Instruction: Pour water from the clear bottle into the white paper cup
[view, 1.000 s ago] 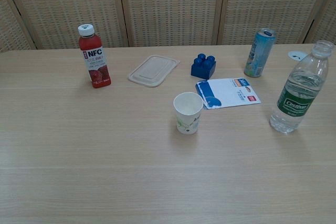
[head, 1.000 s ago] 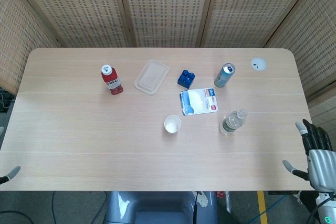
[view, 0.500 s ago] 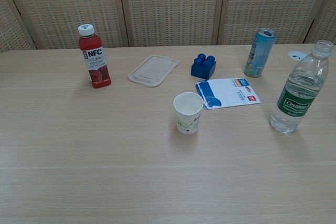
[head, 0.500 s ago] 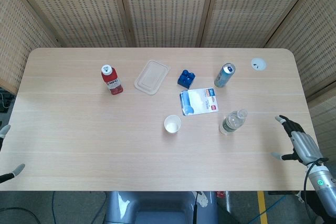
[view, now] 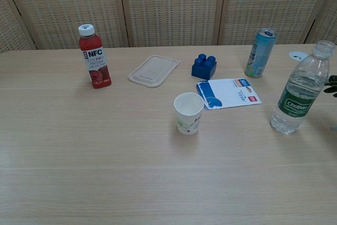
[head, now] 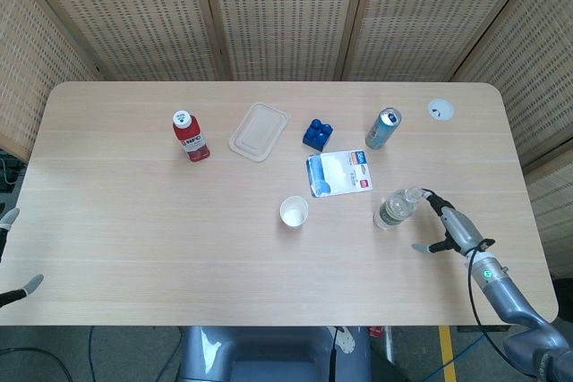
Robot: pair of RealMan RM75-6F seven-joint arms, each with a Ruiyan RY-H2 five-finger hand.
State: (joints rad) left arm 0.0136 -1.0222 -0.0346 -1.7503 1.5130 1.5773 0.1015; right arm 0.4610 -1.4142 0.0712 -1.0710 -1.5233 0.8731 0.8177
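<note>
left hand (head: 7, 219): only fingertips are showing at the near left edge of the bench (head: 134, 257), far to the left of the clear bottle; whether it is spread or curled cannot be told, and nothing is seen in it.
white paper cup (head: 294, 211): it is standing upright and mouth up, to the left of the clear bottle and a little nearer the front edge, well apart from it, with bare bench between them.
blue-and-white card (head: 339, 173): it is lying flat just behind the gap between cup and bottle, out of the pouring line.
clear bottle (head: 397, 207): it is standing upright with its long axis vertical, cap off and partly filled, green label facing the chest camera.
right hand (head: 452, 228): it is hovering just to the right of the clear bottle, fingers spread and holding nothing, the topmost fingertip reaching toward the bottle's neck without visibly touching it.
key relation: the bottle is lying directly to the left of the right hand, so this hand is by far the nearer one.
next move, as a judgement: a short leftward reach and a side-on wrap round the upright body is looking likely, followed by a carry leftward to the cup.
</note>
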